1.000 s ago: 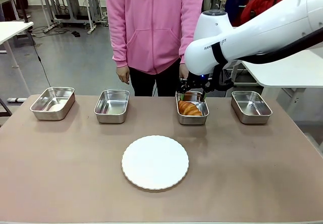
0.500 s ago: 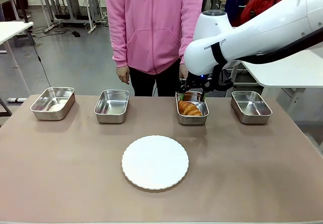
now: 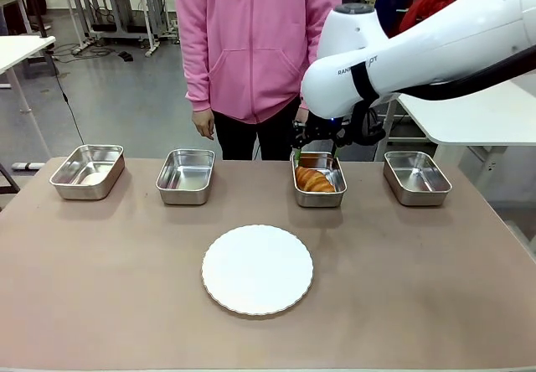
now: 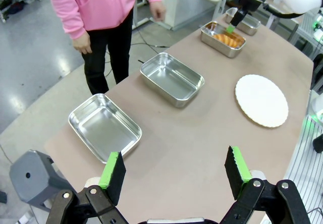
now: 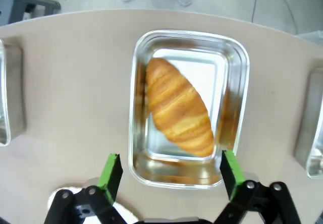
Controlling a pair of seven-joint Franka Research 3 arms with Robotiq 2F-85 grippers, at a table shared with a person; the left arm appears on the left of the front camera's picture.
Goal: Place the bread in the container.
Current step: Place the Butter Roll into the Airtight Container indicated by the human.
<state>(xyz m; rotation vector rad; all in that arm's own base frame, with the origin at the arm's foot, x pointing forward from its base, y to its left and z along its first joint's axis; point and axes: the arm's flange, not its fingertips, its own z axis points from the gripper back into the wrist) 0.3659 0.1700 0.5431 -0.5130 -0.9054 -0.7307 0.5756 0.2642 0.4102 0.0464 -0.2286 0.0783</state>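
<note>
The bread (image 3: 314, 179), a golden-brown croissant, lies diagonally inside the container (image 3: 319, 196), the third steel pan from the left. From above, the bread (image 5: 179, 105) rests free on the floor of the container (image 5: 137, 108). My right gripper (image 3: 316, 147) hovers open above the pan's far end; in its own view the right gripper (image 5: 169, 171) has nothing between its green pads. The same bread (image 4: 226, 40) and container (image 4: 222, 46) appear far off in the left wrist view. My left gripper (image 4: 174, 172) stands open above the table's left end, holding nothing.
Three more steel pans stand in the row: far left (image 3: 87, 171), second (image 3: 186, 175) and far right (image 3: 416, 177). A round white scalloped plate (image 3: 257, 269) lies in the middle of the table. A person in a pink hoodie (image 3: 255, 45) stands at the far side.
My right gripper has risen a little above the container, still open. The bread stays in the pan.
</note>
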